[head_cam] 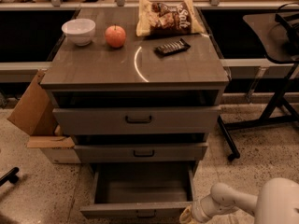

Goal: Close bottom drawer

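Observation:
The bottom drawer (140, 210) of the grey-brown cabinet stands pulled far out, its inside empty and its front panel at the lower edge of the camera view. The middle drawer (142, 152) and the top drawer (138, 119) above it stand slightly out. My white arm comes in from the bottom right. The gripper (187, 216) is at the right end of the bottom drawer's front panel, mostly cut off by the frame edge.
On the cabinet top (187, 69) sit a white bowl (78, 31), an apple (115, 35), a chip bag (167, 17) and a dark bar (172, 46). A cardboard box (35, 113) stands left of the cabinet. A black stand's legs (261, 120) are on the right.

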`<action>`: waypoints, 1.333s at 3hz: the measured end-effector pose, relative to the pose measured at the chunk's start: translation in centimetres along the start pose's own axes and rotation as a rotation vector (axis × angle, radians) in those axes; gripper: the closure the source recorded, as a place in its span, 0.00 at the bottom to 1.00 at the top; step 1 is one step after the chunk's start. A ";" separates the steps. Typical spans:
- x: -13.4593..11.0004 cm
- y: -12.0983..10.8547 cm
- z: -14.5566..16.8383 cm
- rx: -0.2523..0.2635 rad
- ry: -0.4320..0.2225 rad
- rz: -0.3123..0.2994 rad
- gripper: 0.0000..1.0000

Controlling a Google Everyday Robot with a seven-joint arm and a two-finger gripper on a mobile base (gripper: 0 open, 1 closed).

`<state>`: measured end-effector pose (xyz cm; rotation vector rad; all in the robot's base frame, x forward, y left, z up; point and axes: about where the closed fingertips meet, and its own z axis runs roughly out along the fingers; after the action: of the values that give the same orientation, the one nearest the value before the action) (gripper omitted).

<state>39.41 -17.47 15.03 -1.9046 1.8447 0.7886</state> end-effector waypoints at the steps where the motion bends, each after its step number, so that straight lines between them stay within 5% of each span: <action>1: -0.1 -1.1 0.4 0.037 -0.002 0.006 1.00; 2: -0.1 -1.1 0.4 0.037 -0.002 0.006 1.00; 3: -0.5 -3.2 0.3 0.116 -0.020 0.036 1.00; 4: -0.5 -3.2 0.3 0.116 -0.020 0.036 1.00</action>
<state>42.51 -16.66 14.80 -1.7898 1.8751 0.6936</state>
